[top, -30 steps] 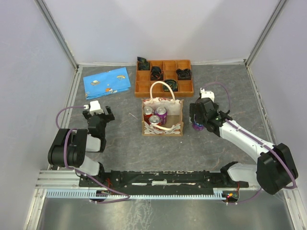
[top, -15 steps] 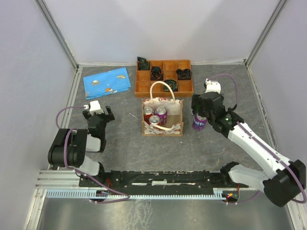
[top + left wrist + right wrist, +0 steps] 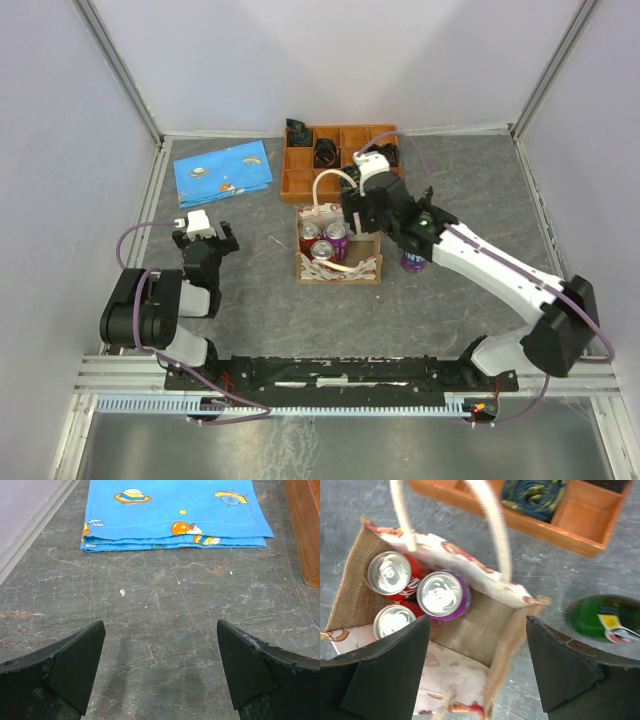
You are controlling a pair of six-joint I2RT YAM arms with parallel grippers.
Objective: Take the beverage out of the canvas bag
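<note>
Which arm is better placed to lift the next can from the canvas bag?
Right. The right end effector, open, hovers directly over the canvas bag, with purple can and red cans below. The left end effector, also open, sits far off by the blue cloth.

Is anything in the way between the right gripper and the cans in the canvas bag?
Nothing covers them. The purple can and red cans sit exposed below the open right gripper. The raised handle of the canvas bag arches just beside them and might snag.
</note>
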